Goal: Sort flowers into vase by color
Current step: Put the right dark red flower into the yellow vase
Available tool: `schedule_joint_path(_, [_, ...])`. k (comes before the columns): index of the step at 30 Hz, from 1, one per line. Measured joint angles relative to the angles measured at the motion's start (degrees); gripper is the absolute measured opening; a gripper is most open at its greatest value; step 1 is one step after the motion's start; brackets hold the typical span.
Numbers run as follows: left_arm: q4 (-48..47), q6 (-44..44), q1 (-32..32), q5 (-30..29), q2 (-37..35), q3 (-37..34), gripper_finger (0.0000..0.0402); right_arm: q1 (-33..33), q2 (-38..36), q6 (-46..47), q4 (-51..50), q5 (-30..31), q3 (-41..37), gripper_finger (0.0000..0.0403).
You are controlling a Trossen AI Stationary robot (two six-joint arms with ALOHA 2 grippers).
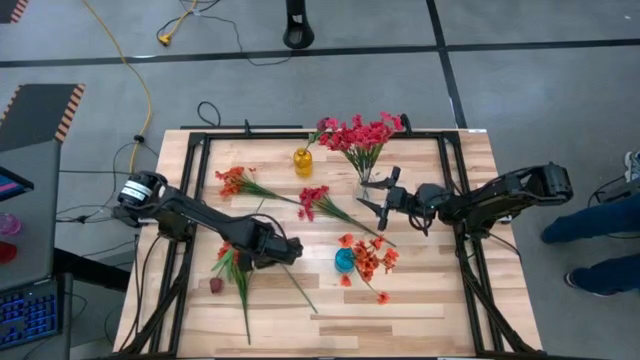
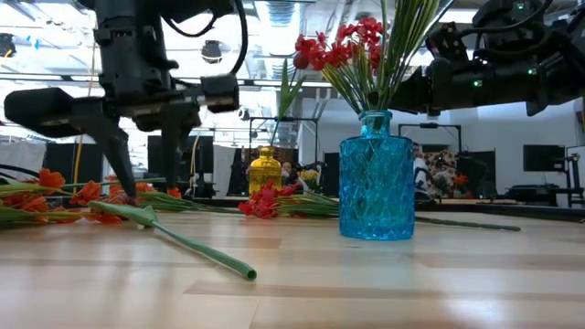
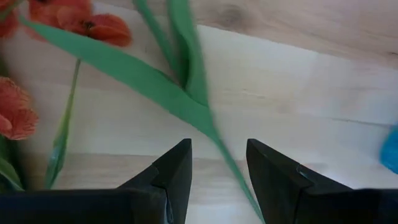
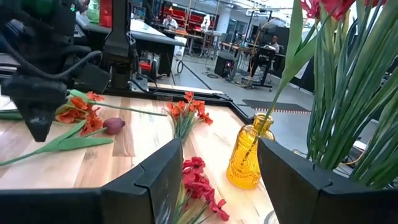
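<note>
My left gripper [image 1: 284,250] points down, open, over an orange-red spray [image 1: 228,262] that lies flat on the table's near left. Its fingers stand on either side of a separate long green stem [image 3: 186,102] without gripping it. My right gripper [image 1: 372,197] waits level and open beside the clear vase [image 1: 366,182], which holds crimson-pink flowers [image 1: 360,133]. A second orange-red spray [image 1: 236,181] and a crimson-pink spray [image 1: 314,200] lie on the table. A dark maroon bud [image 1: 215,285] lies near the left arm. Orange-red blooms [image 1: 368,260] stand in the blue vase [image 1: 344,261].
A yellow vase [image 1: 303,160] holding one green stem stands at the far middle. A black frame [image 1: 455,190] runs around the tabletop. Bare wood lies along the near edge and the near right. A person's legs [image 1: 600,225] show beyond the table's right side.
</note>
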Motion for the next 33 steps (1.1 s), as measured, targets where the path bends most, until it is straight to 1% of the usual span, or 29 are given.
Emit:
schedule_joint_path(4, [0.5, -0.4, -0.2, 0.4, 2.0, 0.0, 0.0139, 0.0, 0.0, 0.0, -0.2, -0.1, 0.0, 0.0235])
schedule_joint_path(9, [-0.7, 0.4, 0.2, -0.7, 3.8, 0.0, 0.0139, 0.1, 0.0, 0.0, -0.9, -0.2, 0.0, 0.0235])
schedule_joint_path(12, [0.1, 1.0, 0.6, -0.7, 4.6, 0.0, 0.0139, 0.1, 0.0, 0.0, -1.3, -0.2, 0.0, 0.0235])
schedule_joint_path(22, [-0.2, 3.4, 1.0, -1.8, 4.6, 0.0, 0.0135, 0.0, 0.0, 0.0, -1.2, -0.2, 0.0, 0.0235])
schedule_joint_path(25, [-0.1, 3.4, 1.0, -2.3, 4.6, 0.0, 0.0116, 0.0, 0.0, 0.4, -1.2, -0.2, 0.0, 0.0235])
schedule_joint_path(33, [-0.1, 5.5, 0.8, -3.1, 4.6, 0.0, 0.003, 0.0, 0.0, 0.4, -1.2, -0.2, 0.0, 0.0235])
